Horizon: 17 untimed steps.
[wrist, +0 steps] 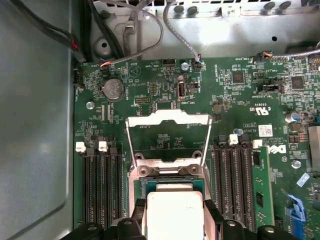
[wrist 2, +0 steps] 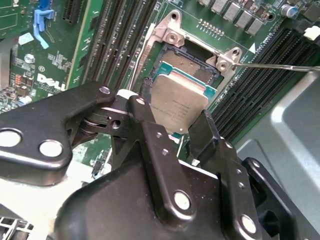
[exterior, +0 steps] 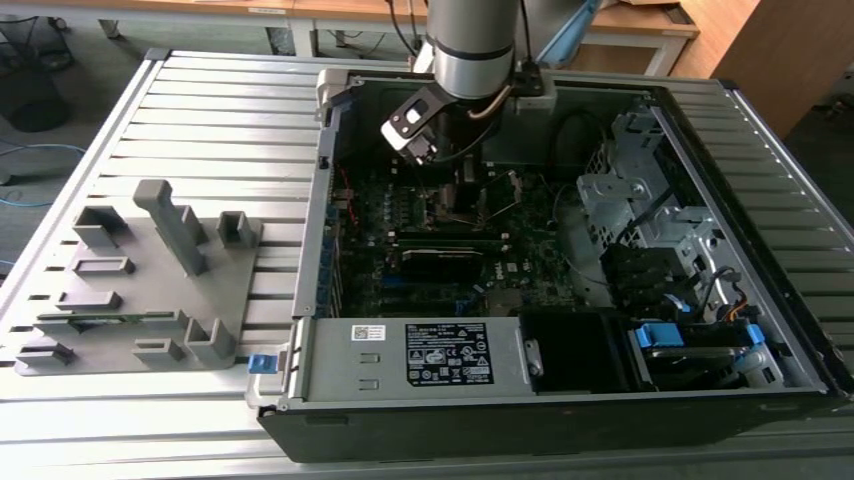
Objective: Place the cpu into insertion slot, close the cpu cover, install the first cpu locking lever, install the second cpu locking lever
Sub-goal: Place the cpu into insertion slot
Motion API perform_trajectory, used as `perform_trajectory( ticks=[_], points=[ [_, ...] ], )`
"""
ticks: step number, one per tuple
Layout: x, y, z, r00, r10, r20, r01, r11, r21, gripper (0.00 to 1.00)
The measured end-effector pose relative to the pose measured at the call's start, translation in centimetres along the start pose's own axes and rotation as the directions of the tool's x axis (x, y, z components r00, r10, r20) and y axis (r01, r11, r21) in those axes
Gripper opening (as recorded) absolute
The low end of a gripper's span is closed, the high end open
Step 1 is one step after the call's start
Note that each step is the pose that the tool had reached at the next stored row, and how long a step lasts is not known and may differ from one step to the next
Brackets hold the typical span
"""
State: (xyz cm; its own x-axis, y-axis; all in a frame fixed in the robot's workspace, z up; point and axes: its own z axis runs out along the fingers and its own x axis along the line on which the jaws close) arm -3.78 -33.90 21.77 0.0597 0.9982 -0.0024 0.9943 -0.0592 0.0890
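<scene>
Fingertips (wrist 2: pixel 204 129) of the end effector (wrist 2: pixel 175 114) are narrowed onto two opposite edges of the cpu (wrist 2: pixel 180 100), gripping it between them. The chip lies flat with its dull metal top facing up. It is square, so it has no long axis, and in the first wrist view its edges (wrist: pixel 175 215) run parallel with the rim of the insertion slot (wrist: pixel 172 176). It sits directly over that slot (wrist 2: pixel 182 60), towards the side nearest the end effector (wrist: pixel 174 210). Whether it rests on the slot's floor cannot be told.

The cpu cover (wrist: pixel 150 120) is swung open, hinged at the slot's far edge, and its cut-out centre shows green board behind. A thin metal rod (wrist 2: pixel 280 65) stands clear at one corner of the slot. Long black memory slots (wrist: pixel 100 185) flank the slot on both sides.

In the exterior view the arm (exterior: pixel 474 50) reaches down into the open computer case (exterior: pixel 307 300), which lies toward the bench's (exterior: pixel 200 110) right edge. A grey fixture tray (exterior: pixel 134 290) sits near the left edge.
</scene>
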Motion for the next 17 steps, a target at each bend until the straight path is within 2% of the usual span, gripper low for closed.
perform_trajectory(
  ticks=[6, 12, 17],
  points=[
    [0.02, -0.02, 0.08, 1.0000, -0.001, -0.0013, 0.001, 1.0000, -0.0004, 0.54],
    [0.01, -0.03, 0.20, 0.9993, -0.036, -0.0040, 0.036, 0.9993, -0.0003, 0.54],
    [0.01, -0.21, 0.23, 0.9992, -0.039, -0.0048, 0.039, 0.9992, -0.0006, 0.54]
  ],
)
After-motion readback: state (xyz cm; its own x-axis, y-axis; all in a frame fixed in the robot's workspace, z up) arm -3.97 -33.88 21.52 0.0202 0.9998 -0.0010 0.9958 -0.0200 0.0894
